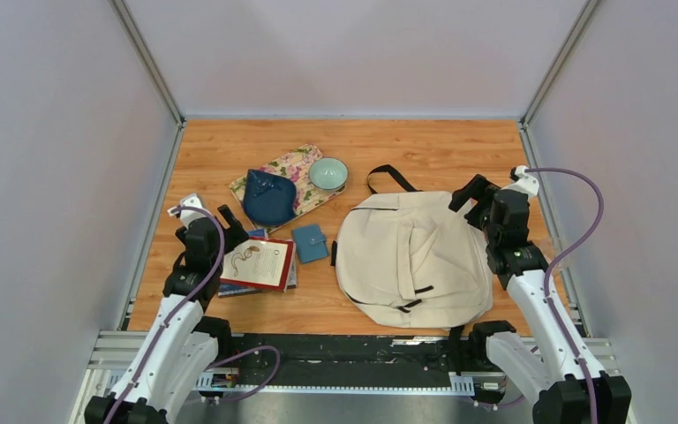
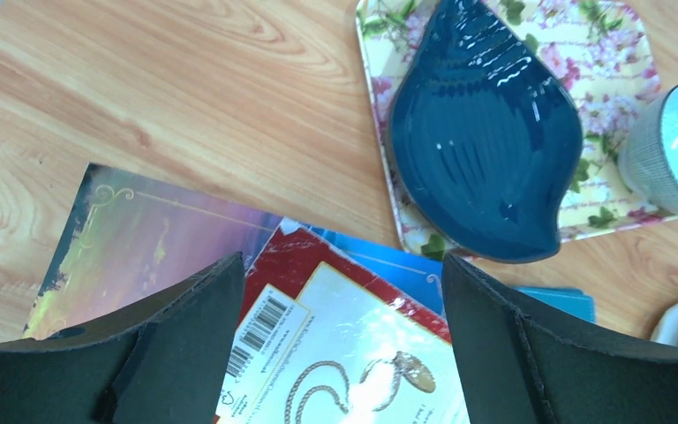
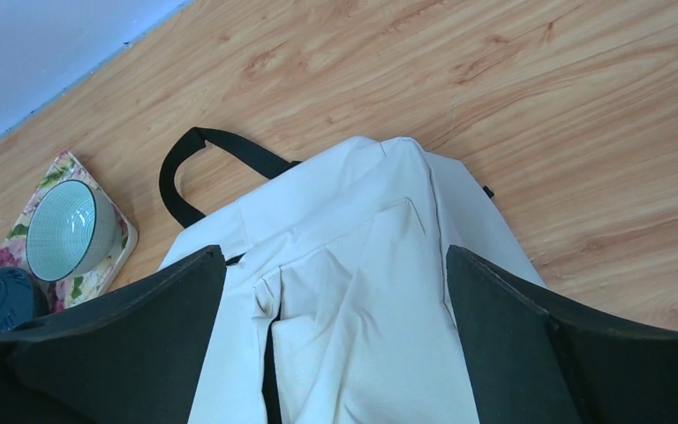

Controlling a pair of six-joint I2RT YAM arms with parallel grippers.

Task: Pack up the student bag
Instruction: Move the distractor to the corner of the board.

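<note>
Lying flat at centre-right of the top view, the student bag (image 1: 410,256) rests on the wooden table (image 1: 406,141), its black handle pointing toward the upper edge. The right gripper (image 3: 335,256) hangs over the bag's upper end, jaws spread wide and holding nothing. At left, the left gripper (image 2: 342,269) is equally wide and empty above a stack of books (image 1: 259,263), near a dark blue dish (image 1: 269,199) on a floral tray (image 1: 293,163).
</note>
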